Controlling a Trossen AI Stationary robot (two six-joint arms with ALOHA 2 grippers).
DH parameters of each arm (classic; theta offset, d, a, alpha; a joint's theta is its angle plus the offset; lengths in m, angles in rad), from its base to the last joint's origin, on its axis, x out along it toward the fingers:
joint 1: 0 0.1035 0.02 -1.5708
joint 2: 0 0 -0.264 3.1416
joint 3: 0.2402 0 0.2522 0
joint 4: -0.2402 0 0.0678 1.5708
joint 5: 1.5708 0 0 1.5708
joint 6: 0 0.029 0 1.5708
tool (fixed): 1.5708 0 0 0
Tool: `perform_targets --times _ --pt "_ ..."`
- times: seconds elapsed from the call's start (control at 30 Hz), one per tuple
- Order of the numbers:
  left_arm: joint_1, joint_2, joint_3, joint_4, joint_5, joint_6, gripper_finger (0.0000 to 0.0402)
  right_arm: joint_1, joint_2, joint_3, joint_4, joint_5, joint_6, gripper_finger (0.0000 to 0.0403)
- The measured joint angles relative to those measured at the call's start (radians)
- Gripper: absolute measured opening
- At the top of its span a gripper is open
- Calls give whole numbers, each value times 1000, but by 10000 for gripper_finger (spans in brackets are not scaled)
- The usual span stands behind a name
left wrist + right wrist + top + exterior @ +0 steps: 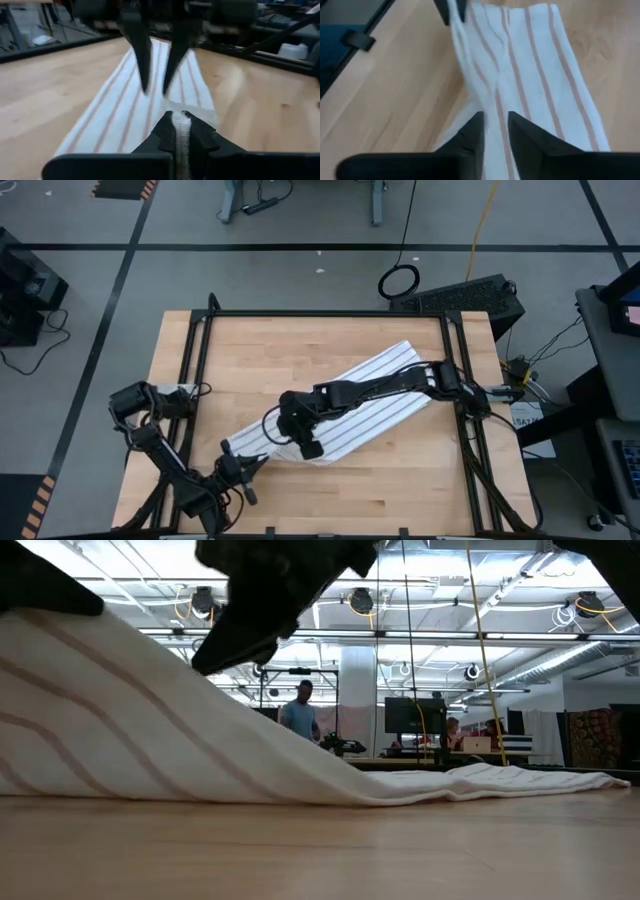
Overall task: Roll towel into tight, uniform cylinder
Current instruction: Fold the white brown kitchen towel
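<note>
The white towel (370,395) with thin dark stripes lies slantwise on the wooden table, running from near left to far right. My left gripper (181,117) is at the towel's near-left end (230,448) and is shut on it. My right gripper (495,120) reaches in from the table's right, along the towel, and points down at the towel's near-left part. Its fingers (142,55) stand a little apart, one on each side of a raised ridge of cloth (490,85). In the low view the near end (60,690) is raised, and the far end (520,778) lies flat. My left gripper pinches a bunched strip of the towel's near-left end (181,131) between its two fingers, coming nearly level from the table's near-left corner. That end is lifted, and the cloth slopes down from it to the table. My right gripper's fingertips are close above the cloth; whether they touch it I cannot tell.
A black metal frame (300,313) runs around the tabletop. Bare wood (330,495) lies on the near side of the towel, and more toward the far left. Beyond the table's far edge a person (300,715) stands in the room.
</note>
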Motion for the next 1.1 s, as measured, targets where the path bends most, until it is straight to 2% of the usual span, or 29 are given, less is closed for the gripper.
perform_targets --times 0.23,0.4,0.57,0.8,0.93,1.1 --pt "-43 0 0 -21 52 -134 15 -18 -69 0 -319 -3 -48 135" --pt "-64 0 1 -8 68 -170 15 -38 -74 -35 -508 -3 -109 137" --pt "-87 0 0 -20 122 -184 15 -51 -99 -182 -600 6 -131 130" --pt "-107 0 0 -44 144 -195 15 -77 -294 -472 -500 36 -79 119" --pt "-107 0 0 -56 207 -209 15 -83 -467 -652 -362 51 41 111" --pt "-107 0 0 -88 242 -211 15 -64 -657 -880 -246 156 223 104"
